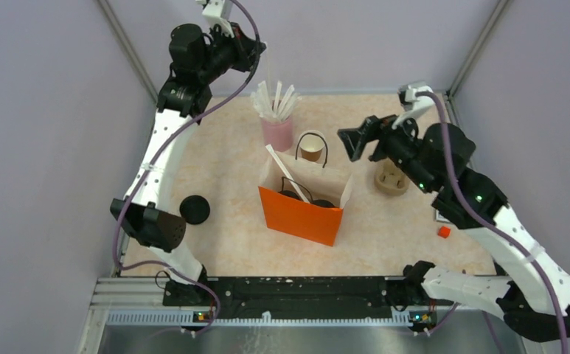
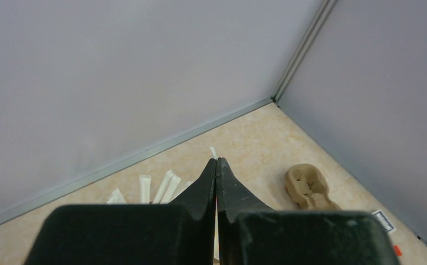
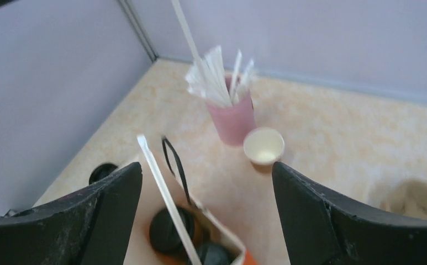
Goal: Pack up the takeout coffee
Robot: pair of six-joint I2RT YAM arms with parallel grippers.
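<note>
Two lidded coffee cups (image 1: 291, 195) already sit inside the orange paper bag (image 1: 300, 215), with a wrapped straw leaning out beside them. One brown paper cup (image 1: 310, 152) is still unpacked. It stands upright and open-topped on the surface (image 1: 223, 247) just behind the bag, beside the pink cup of straws (image 1: 277, 134). A loose black lid (image 1: 195, 209) lies flat well to the left of the bag. The right gripper (image 1: 349, 144) hangs above the bag's back right corner, spread wide and holding nothing. In its wrist view the open cup sits ahead and below, between the two fingers, so this arm is plainly the nearer one to it. The cup's axis is vertical, so a sideways grip around its wall looks the likely approach. The left gripper (image 2: 216, 163) is raised high behind the bag with its fingers pressed together. A white sliver in the seam suggests it pinches one long straw (image 3: 184, 27) above the pink cup. The cup probably needs the lid before it goes into the bag.
</note>
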